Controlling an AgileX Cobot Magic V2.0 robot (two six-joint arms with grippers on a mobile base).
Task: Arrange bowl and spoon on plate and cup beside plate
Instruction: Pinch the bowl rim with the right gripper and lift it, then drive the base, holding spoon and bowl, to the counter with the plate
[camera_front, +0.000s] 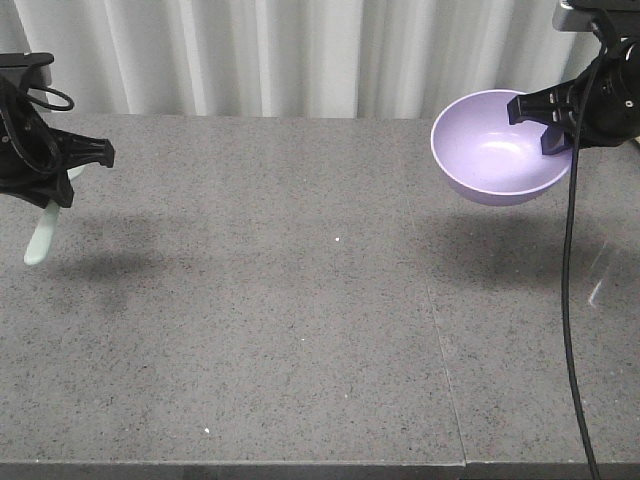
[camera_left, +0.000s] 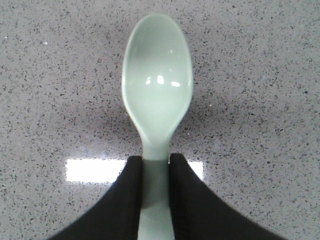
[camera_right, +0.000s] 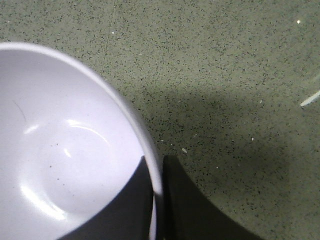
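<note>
My left gripper is shut on the handle of the pale mint-green spoon, which hangs above the grey table at the far left. In the left wrist view the spoon points away from me, its handle pinched between both fingers. At the far right my right gripper is shut on the rim of the lavender bowl, held in the air above the table. The right wrist view shows the bowl with one finger inside and one outside its rim. Plate and cup are out of view.
The grey speckled table spreads between both arms, with a seam running front to back on the right. White curtains hang behind it. A black cable dangles from the right arm.
</note>
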